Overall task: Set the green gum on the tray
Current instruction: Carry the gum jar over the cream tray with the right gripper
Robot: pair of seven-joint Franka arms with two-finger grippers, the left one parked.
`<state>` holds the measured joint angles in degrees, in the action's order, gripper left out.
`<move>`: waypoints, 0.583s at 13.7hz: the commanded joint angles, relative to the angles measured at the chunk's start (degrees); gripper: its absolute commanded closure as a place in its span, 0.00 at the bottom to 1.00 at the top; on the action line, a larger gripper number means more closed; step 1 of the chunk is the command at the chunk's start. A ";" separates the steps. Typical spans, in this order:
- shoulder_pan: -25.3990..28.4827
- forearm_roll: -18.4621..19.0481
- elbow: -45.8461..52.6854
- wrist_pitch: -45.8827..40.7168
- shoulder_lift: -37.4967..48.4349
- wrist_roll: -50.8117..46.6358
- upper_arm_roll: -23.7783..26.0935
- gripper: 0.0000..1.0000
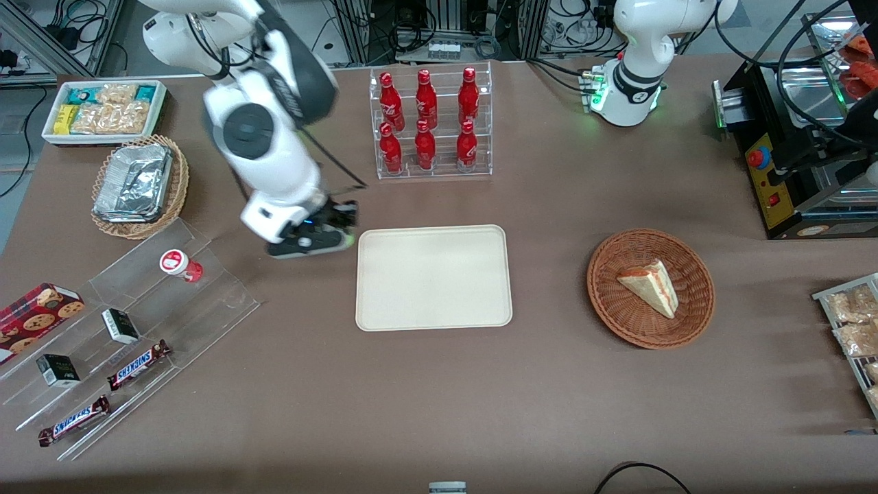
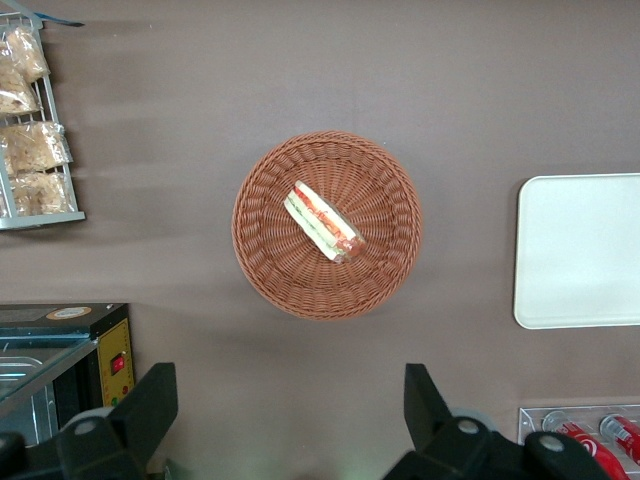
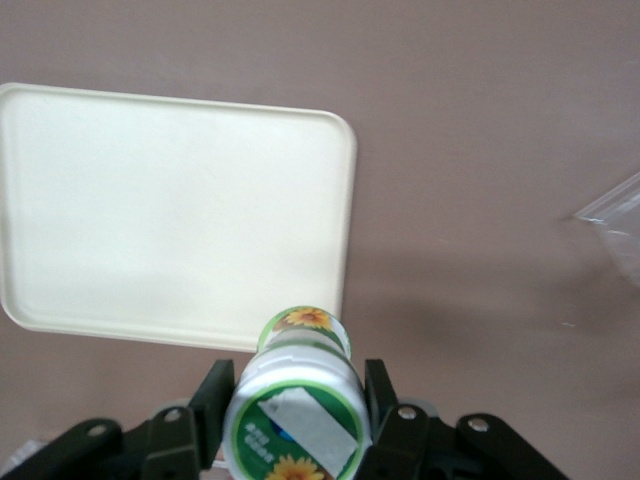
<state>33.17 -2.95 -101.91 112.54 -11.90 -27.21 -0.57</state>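
- Snickers bars (image 1: 74,420) in their dark wrappers sit nearest the front camera, on the clear acrylic stepped display (image 1: 137,322) at the working arm's end of the table. Not part of the job, just what you hit first.
- One step up on that display stands the small red-bodied bottle with a red-marked white lid (image 1: 180,264). That's the lookalike, leave it alone.
- Actual target: the small green gum bottle with a white lid and green-and-yellow flower label (image 3: 296,400) is already off the table, pinched between the two black fingers (image 3: 212,418) of the right arm's gripper (image 3: 296,415). In the wrist view the fingers press against both sides of the bottle, just under the lid.
- In the front view the gripper (image 1: 312,237) hangs just beside the short edge of the large flat cream rectangular tray with rounded corners (image 1: 433,278), on the side toward the working arm's end. The bottle itself is hidden under the hand there.
- What matters, I'd say: the gum is still outside the rim. The wrist view shows the bottle over the brown tabletop (image 3: 500,150), close to the tray's corner (image 3: 340,130) but not above the cream surface.
- So the tray lies sideways from the gripper, toward the parked arm's end of the table. My guess is a short slide that way, then lower and release.
- Bottle's long axis looks roughly upright in the grip, so it should stand on its base fine.
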 commanded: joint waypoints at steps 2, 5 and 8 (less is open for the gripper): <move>5.40 -0.66 9.61 2.68 -11.11 -8.01 -0.75 1.00; 8.14 -0.39 9.62 10.40 -16.12 -11.71 -0.84 1.00; 10.51 -0.39 9.62 15.68 -20.34 -13.91 -0.92 1.00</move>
<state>42.13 -2.95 -94.76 126.27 -29.21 -39.50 -0.81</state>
